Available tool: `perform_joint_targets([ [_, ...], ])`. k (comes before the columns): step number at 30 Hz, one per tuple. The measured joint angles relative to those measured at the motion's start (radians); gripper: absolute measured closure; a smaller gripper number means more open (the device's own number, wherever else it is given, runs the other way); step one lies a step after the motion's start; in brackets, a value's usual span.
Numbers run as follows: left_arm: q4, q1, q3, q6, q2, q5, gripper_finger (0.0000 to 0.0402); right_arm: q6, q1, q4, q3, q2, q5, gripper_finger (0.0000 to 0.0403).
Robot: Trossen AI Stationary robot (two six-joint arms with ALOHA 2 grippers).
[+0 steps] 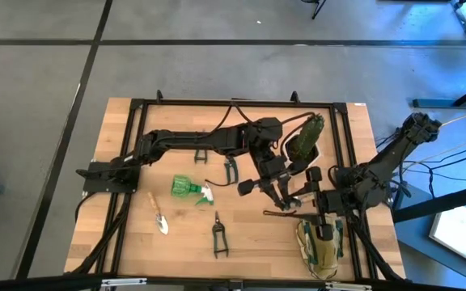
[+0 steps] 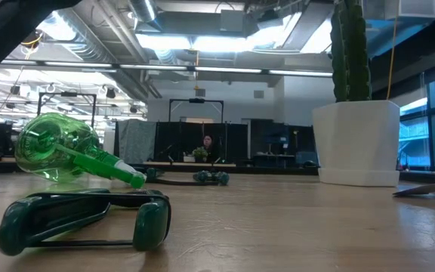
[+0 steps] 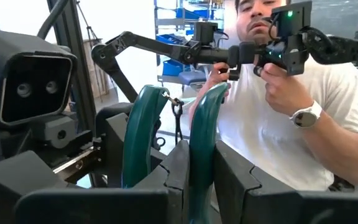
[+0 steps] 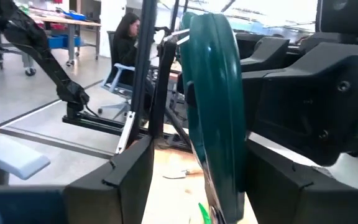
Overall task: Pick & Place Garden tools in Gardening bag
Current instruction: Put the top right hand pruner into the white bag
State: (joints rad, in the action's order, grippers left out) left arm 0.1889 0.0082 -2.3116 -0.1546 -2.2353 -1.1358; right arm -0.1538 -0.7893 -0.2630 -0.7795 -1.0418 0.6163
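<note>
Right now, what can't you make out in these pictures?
- Held shears, blades: in the left wrist view they are hidden below the left hand. In the high view they are too small.
- Gardening bag, contents: too small in the high view.
- Flat tool: cut off by the right edge of the low view.

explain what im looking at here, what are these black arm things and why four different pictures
It is a robot with two arms at a wooden table. One picture looks down from above, one sits at table height, two ride on the wrists. On the table: a green spray bottle, a trowel, pruning shears, a potted cactus and a fabric bag. The left end effector is shut on another pair of shears; the right end effector is at its handle too.
</note>
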Motion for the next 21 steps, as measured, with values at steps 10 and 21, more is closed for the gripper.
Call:
perform_joint_targets([
  [10,0.017,0.000,0.000,-0.014,0.000,0.008,0.0363,0.000,0.000,-0.007,0.000,-0.001,-0.002,0.0178],
  [21,0.036,-0.001,0.000,-0.014,0.000,0.014,0.0363,0.056,0.001,0.030,0.000,0.000,-0.064,0.0178],
])
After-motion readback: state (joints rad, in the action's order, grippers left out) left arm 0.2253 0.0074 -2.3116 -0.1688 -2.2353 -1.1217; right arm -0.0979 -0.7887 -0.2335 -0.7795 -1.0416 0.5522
